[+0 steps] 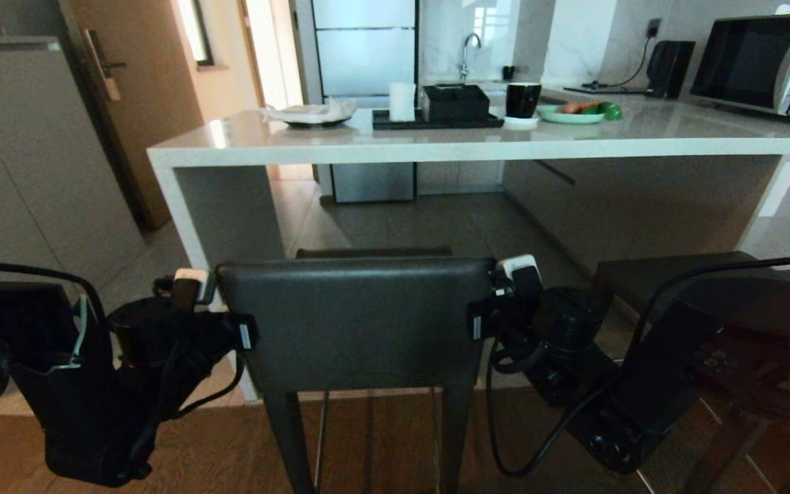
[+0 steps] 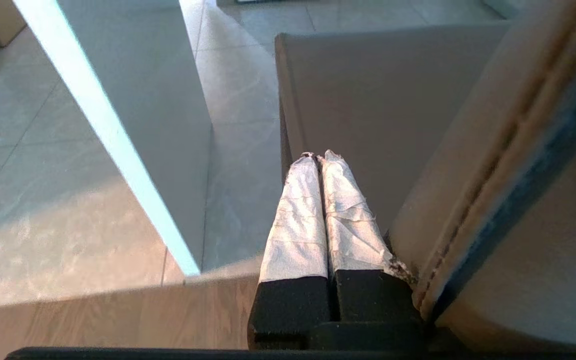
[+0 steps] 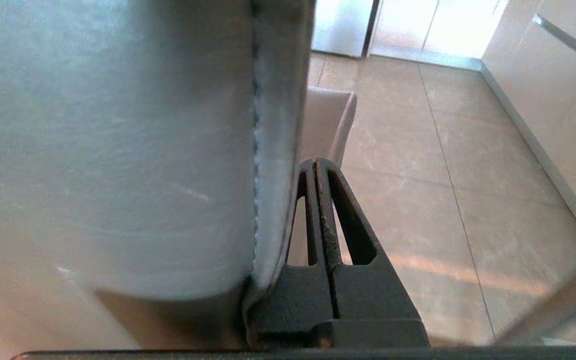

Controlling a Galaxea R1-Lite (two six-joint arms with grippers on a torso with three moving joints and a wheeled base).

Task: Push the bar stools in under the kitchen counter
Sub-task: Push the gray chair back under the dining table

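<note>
Left gripper (image 2: 320,160) and right gripper (image 3: 315,165), both with fingers together, flanked the near stool's backrest (image 1: 357,322), one at each side edge. Kitchen counter (image 1: 436,147) lay straight beyond the backrest; second stool (image 1: 676,274) stood just right of it.

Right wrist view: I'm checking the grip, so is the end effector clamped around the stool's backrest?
No: the right end effector is shut on nothing, lying alongside the edge of the stool backrest.
</note>
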